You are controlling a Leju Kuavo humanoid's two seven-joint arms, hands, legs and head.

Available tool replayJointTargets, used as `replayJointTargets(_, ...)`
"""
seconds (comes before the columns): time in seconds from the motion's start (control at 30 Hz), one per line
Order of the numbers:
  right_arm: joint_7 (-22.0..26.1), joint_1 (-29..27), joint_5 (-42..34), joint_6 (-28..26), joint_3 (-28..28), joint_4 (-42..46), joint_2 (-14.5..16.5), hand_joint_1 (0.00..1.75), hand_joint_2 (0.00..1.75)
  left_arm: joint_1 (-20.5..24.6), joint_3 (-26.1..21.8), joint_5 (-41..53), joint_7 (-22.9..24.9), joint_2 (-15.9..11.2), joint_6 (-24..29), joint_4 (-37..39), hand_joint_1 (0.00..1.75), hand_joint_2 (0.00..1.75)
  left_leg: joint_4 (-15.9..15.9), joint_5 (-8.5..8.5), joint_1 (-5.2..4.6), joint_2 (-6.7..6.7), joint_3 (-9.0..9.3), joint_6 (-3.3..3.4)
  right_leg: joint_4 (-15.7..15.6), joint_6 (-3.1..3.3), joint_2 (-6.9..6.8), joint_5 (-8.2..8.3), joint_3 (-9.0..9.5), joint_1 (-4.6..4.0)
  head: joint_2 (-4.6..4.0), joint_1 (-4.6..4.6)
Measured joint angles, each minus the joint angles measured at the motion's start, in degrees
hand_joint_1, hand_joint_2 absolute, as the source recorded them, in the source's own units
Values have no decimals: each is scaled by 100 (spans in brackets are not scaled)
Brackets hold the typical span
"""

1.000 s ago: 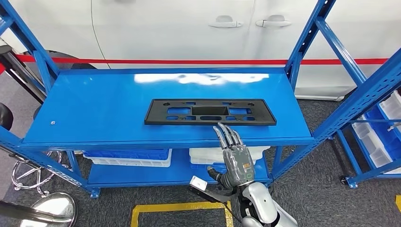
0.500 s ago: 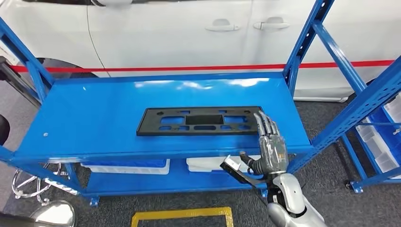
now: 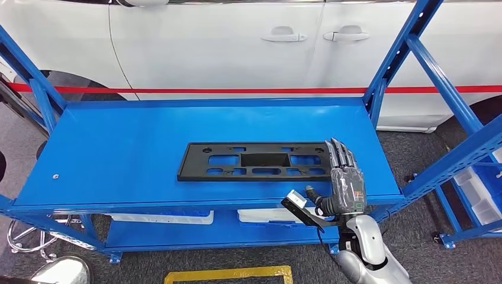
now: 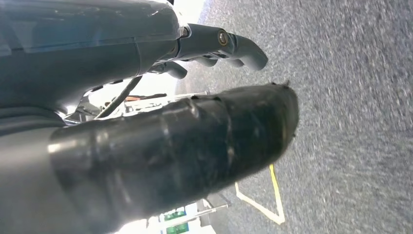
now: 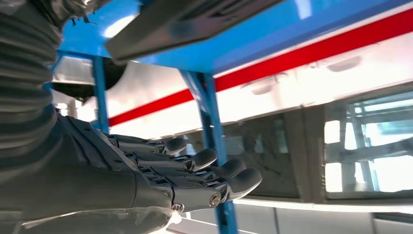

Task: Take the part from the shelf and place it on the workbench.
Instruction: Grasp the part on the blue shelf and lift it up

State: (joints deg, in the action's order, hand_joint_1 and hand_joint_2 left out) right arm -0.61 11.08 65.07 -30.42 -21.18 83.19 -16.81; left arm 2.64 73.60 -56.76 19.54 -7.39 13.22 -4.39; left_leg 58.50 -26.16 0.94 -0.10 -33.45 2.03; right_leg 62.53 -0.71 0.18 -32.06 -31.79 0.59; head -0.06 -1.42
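The part [image 3: 257,161] is a flat black plastic frame with several cut-outs, lying lengthwise on the top of the blue shelf [image 3: 118,148]. My right hand [image 3: 345,180] reaches over the shelf's front edge at the part's right end. Its fingers [image 3: 338,151] are stretched out straight, well above that end, and they hold nothing. In the right wrist view the outstretched fingers [image 5: 195,170] lie apart from the part [image 5: 185,19] and the shelf edge. My left hand [image 4: 122,53] hangs over grey carpet, holding nothing, with its fingers loosely bent.
A white car [image 3: 207,47] with a red tape stretched in front of it stands right behind the shelf. Blue uprights [image 3: 393,59] rise at the shelf's corners. Bins [image 3: 160,217] sit on the lower level. Another blue rack [image 3: 479,189] stands at the right. Yellow floor tape [image 3: 228,274] lies in front.
My right hand has moved from the middle of the part's front edge to its right end. The head view has shifted a little; the part lies as before.
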Motion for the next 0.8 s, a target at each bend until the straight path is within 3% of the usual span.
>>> replayJointTargets(0.1, 0, -52, 7, 0, 2, -36, -7, 0, 175, -3, 7, -1, 0, 0, 0, 0, 0, 0, -7, -78, -4, 0, 78, 57, 1133, -49, -4, -375, -685, 20, 1, -1)
replayJointTargets(0.13, 0, -72, 8, 0, 2, -52, -8, 0, 175, -3, 8, -1, 0, 0, 0, 0, 0, 0, -6, -110, -5, -5, 116, 57, 1305, -52, -4, -337, -842, 22, 1, 0)
replayJointTargets(0.17, 0, -86, 8, 0, 2, -67, -8, 0, 175, -3, 8, -2, 0, 0, 0, 0, 0, 0, -6, -148, -5, -12, 169, 50, 1241, -46, -5, -166, -884, 23, 1, 0)
replayJointTargets(0.23, 0, -92, 9, 0, 2, -85, -8, 0, 175, -8, 9, -3, 0, 0, -1, 0, 0, 0, -8, -241, -4, -19, 296, 15, 525, -2, -9, 388, -660, 15, 2, -1)
replayJointTargets(0.27, 0, -92, 9, 1, 2, -91, -8, 0, 175, -6, 10, -3, 0, 2, -2, -1, 0, 0, -6, -285, -11, -21, 344, -13, 165, 33, -11, 584, -525, -7, 2, -1)
replayJointTargets(0.3, 0, -91, 10, 1, 2, -96, -9, 0, 175, -4, 12, -3, 1, 2, -2, -1, 0, 0, -4, -317, -16, -24, 362, -42, -104, 70, -15, 674, -417, -30, 2, -2)
replayJointTargets(0.37, -2, -92, 15, 2, 3, -104, -10, 0, 175, 7, 18, -3, 1, 4, -4, -2, 0, 0, -19, -339, -23, -23, 359, -97, -240, 125, -16, 630, -365, -71, 2, -1)
replayJointTargets(0.43, -1, -97, 30, 2, 4, -104, -10, 0, 175, 17, 33, -4, 1, 1, -4, -2, 0, 0, -40, -376, -30, -10, 393, -154, -318, 171, -6, 609, -298, -38, 1, 1)
replayJointTargets(0.5, 5, -100, 77, 6, 3, -105, -9, 0, 175, 31, 49, -7, -1, -1, -4, -2, 0, 0, 237, -538, -34, 0, 303, -202, -408, 233, -13, 591, -180, 4, 1, 8)
replayJointTargets(0.6, 10, -112, 227, 47, -22, -141, -5, 0, 175, 38, 62, -22, -5, 1, -8, -2, 0, 0, 1340, -909, -22, -1, -343, -245, -438, 296, -37, 524, -75, 1, 1, 15)
replayJointTargets(0.63, 7, -125, 297, 69, -49, -167, -3, 0, 175, 34, 71, -26, -11, 0, -8, -2, 0, 0, 1574, -907, -21, -1, -529, -252, -436, 302, -35, 497, -45, -3, 1, 16)
replayJointTargets(0.67, 0, -140, 373, 96, -87, -199, 2, 0, 175, 27, 81, -26, -23, 0, -8, -2, 0, 0, 1593, -782, -21, -1, -615, -253, -432, 301, -27, 469, -7, -5, 1, 16)
replayJointTargets(0.7, -9, -154, 449, 123, -130, -234, 7, 0, 175, 22, 90, -25, -39, 0, -5, -2, 0, 0, 1368, -541, -22, 0, -581, -244, -426, 294, -16, 435, 39, -6, 1, 17)
replayJointTargets(0.77, -35, -173, 609, 199, -231, -323, 20, 0, 175, 15, 102, -23, -76, 0, 15, -2, 0, 0, 601, -33, -35, -2, -325, -197, -405, 260, -1, 355, 111, -17, 1, 16)
replayJointTargets(0.8, -46, -178, 679, 253, -284, -377, 24, 0, 175, 23, 105, -24, -88, 1, 28, -3, 0, 0, 284, 94, -43, -5, -208, -170, -388, 236, 3, 322, 119, -27, 1, 15)
